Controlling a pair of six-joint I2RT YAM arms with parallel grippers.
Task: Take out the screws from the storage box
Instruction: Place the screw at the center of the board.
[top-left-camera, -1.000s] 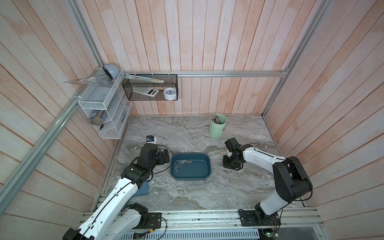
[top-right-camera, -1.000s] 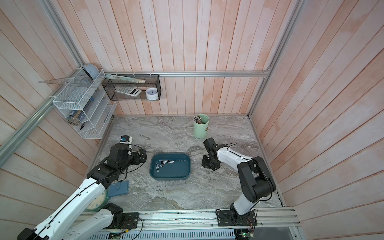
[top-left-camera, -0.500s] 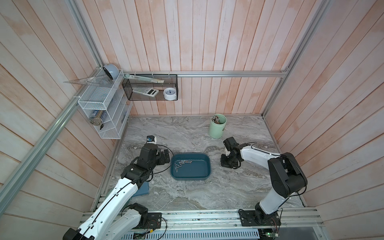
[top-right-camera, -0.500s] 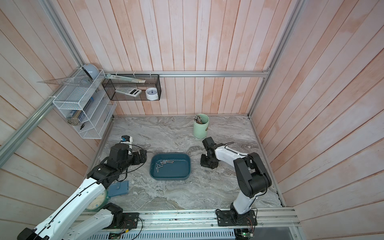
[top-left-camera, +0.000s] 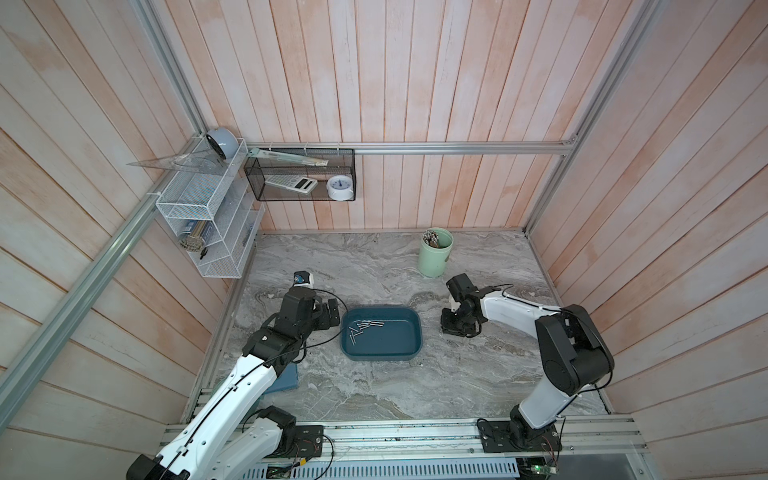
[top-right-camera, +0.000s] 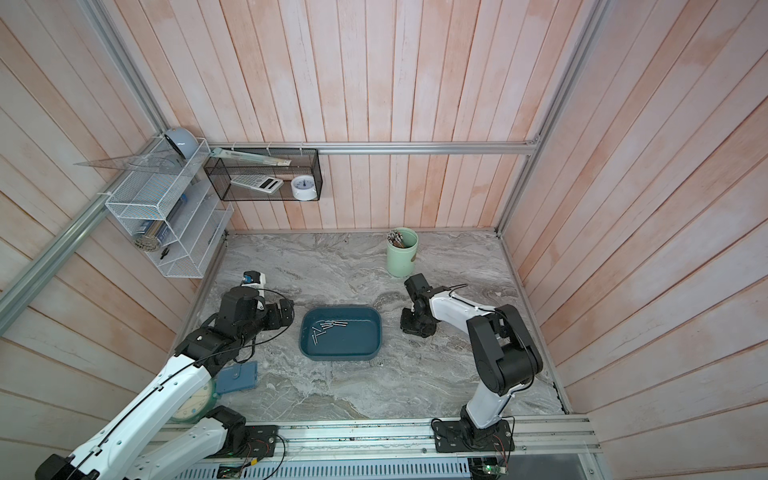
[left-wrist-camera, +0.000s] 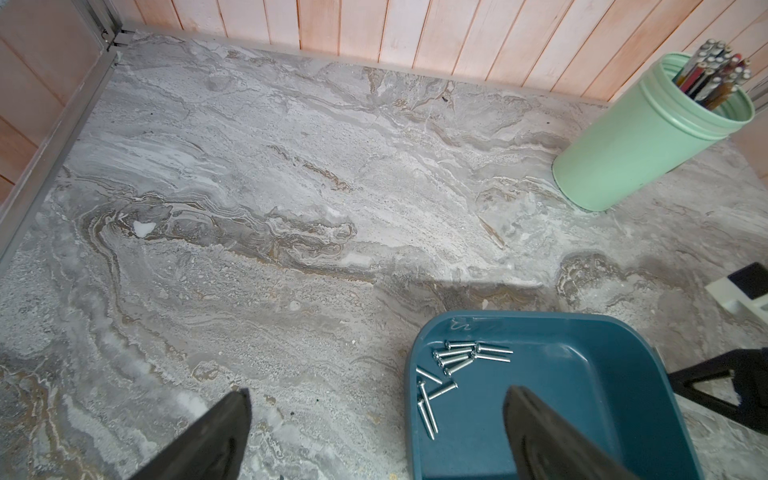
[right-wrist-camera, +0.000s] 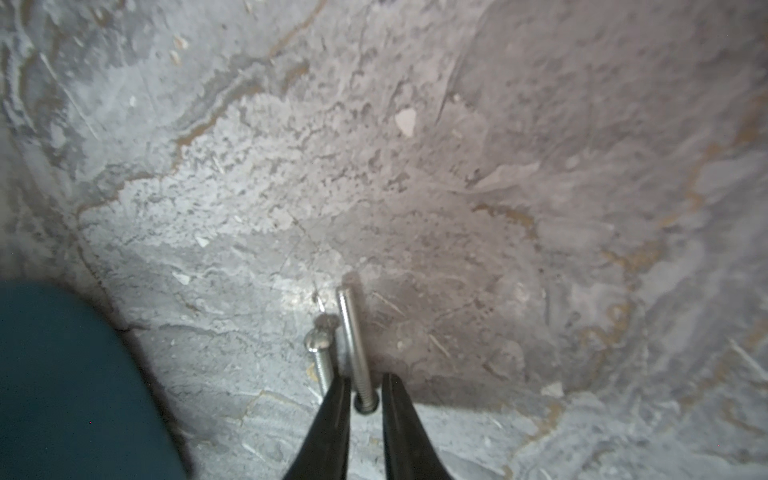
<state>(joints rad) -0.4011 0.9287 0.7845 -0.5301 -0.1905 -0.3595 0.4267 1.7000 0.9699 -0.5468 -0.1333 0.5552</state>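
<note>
Right gripper (top-left-camera: 456, 329) has crept a touch closer to the shallow dark teal plastic storage box (top-left-camera: 390, 353) with rounded corners since a second ago, with the elbow shifting too. Left arm, box and its contents: no change.

Right side now: tips point down at the grey marbled tabletop (top-left-camera: 374, 270), near one end of the box and not touching it. In the right wrist view the fingers (right-wrist-camera: 332, 424) are slightly parted and straddle the head end of one small silver metal screw (right-wrist-camera: 353, 332) lying flat on the marble. A thin dark gap shows on either side of it, so I read that as let go, not pinched. A second screw (right-wrist-camera: 319, 353) lies just beside it, roughly parallel, its shank running under one finger. The storage box (right-wrist-camera: 62, 374) is a teal blur off to the side of those fingers.

Left gripper (left-wrist-camera: 376, 395): spread wide, holding nothing. One finger (left-wrist-camera: 536, 436) hangs over a corner of the box, the other over bare marble. In both top views the left gripper (top-right-camera: 286, 313) sits just beside the box's opposite end.

Remaining screws (left-wrist-camera: 453, 361): a loose cluster inside the box, bunched at the end nearest my left gripper. Can't get a firm count.

The pale green cylindrical plastic cup (top-left-camera: 434, 253), stuffed with pencils (left-wrist-camera: 715, 70), stands further out than the right gripper, well apart from the box.
</note>
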